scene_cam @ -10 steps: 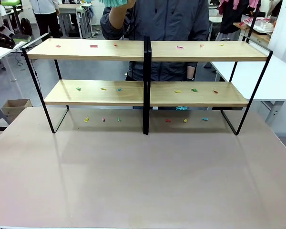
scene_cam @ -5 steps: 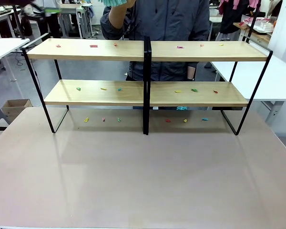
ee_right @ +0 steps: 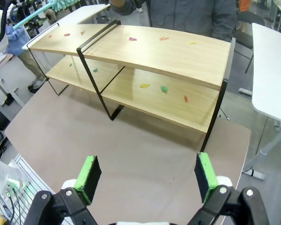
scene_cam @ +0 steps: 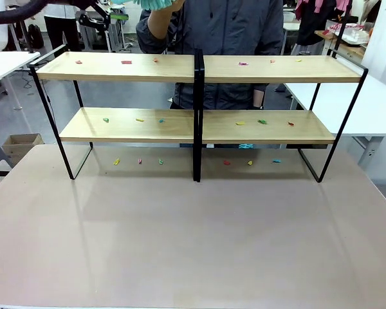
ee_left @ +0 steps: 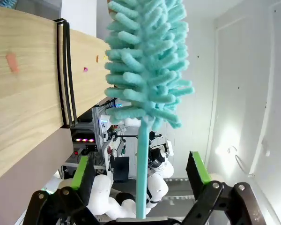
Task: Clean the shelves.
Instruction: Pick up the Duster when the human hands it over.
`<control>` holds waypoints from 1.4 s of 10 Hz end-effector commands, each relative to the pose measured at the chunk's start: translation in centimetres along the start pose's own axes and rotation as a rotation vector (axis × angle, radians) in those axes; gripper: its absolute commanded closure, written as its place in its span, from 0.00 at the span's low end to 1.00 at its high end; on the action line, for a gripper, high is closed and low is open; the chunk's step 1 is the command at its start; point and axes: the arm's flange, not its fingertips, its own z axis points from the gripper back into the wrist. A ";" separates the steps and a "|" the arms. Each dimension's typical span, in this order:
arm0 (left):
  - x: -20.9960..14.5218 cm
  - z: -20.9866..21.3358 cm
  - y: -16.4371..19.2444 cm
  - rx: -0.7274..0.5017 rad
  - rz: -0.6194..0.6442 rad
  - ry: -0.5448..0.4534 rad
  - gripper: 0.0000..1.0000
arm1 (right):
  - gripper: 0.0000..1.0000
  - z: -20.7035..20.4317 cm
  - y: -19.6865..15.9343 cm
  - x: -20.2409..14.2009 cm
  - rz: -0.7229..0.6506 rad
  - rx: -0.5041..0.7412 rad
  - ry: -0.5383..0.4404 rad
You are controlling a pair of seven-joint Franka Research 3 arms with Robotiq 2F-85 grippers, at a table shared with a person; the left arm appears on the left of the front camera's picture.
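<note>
The shelves (scene_cam: 116, 67) stand at the far side of the table, four light-wood boards on two black frames, also seen in the right wrist view (ee_right: 178, 51). Several small coloured scraps lie on all four boards and on the tabletop under them. Behind the shelves a person's hand holds up a teal fluffy duster (scene_cam: 156, 3). My left gripper (scene_cam: 109, 16) hangs high at the far left, close to it. In the left wrist view the duster (ee_left: 147, 61) rises between the open fingers of the left gripper (ee_left: 139, 168), its handle midway and touching neither pad. My right gripper (ee_right: 147, 177) is open over the tabletop.
A person (scene_cam: 231, 32) stands behind the shelves. The brownish tabletop (scene_cam: 193, 238) stretches bare in front of them. White tables stand at the right (scene_cam: 373, 109) and the left (scene_cam: 3, 64). A cardboard box (scene_cam: 22, 145) sits on the floor at left.
My left gripper has swept from the far left towards the right along the top of the front view, closing on the raised duster. The person's hand and the shelves have stayed still.
</note>
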 end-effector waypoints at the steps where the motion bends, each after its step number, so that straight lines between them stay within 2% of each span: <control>1: -0.4 0.2 -0.5 -0.017 0.026 0.046 0.00 | 0.00 0.0 0.0 0.1 -0.001 -0.001 -0.001; 5: -1.4 -0.4 -0.4 -0.026 -0.021 0.105 0.00 | 0.00 0.0 0.0 0.1 -0.001 -0.001 -0.001; 6: -1.5 -0.5 -0.4 -0.022 -0.031 0.105 0.58 | 0.00 0.0 0.0 0.1 -0.001 -0.001 -0.001; 7: -1.5 -0.5 -0.4 -0.023 -0.035 0.113 0.58 | 0.00 0.0 0.0 0.1 -0.001 -0.001 -0.001; 8: -1.6 -0.5 -0.4 -0.025 -0.045 0.116 1.00 | 0.00 0.0 0.0 0.1 -0.001 -0.001 -0.001; 10: -1.7 -0.6 -0.3 -0.022 -0.056 0.122 1.00 | 0.00 0.0 0.0 0.1 -0.001 -0.001 -0.001; 11: -1.7 -0.5 -0.3 -0.019 -0.065 0.117 0.83 | 0.00 0.0 0.0 0.1 -0.001 -0.001 -0.001; 13: -1.7 -0.5 -0.1 -0.019 -0.061 0.112 1.00 | 0.00 0.0 0.0 0.1 -0.001 -0.001 -0.001; 14: -1.8 -0.5 -0.1 -0.021 -0.059 0.114 1.00 | 0.00 0.0 0.0 0.1 -0.001 -0.001 -0.001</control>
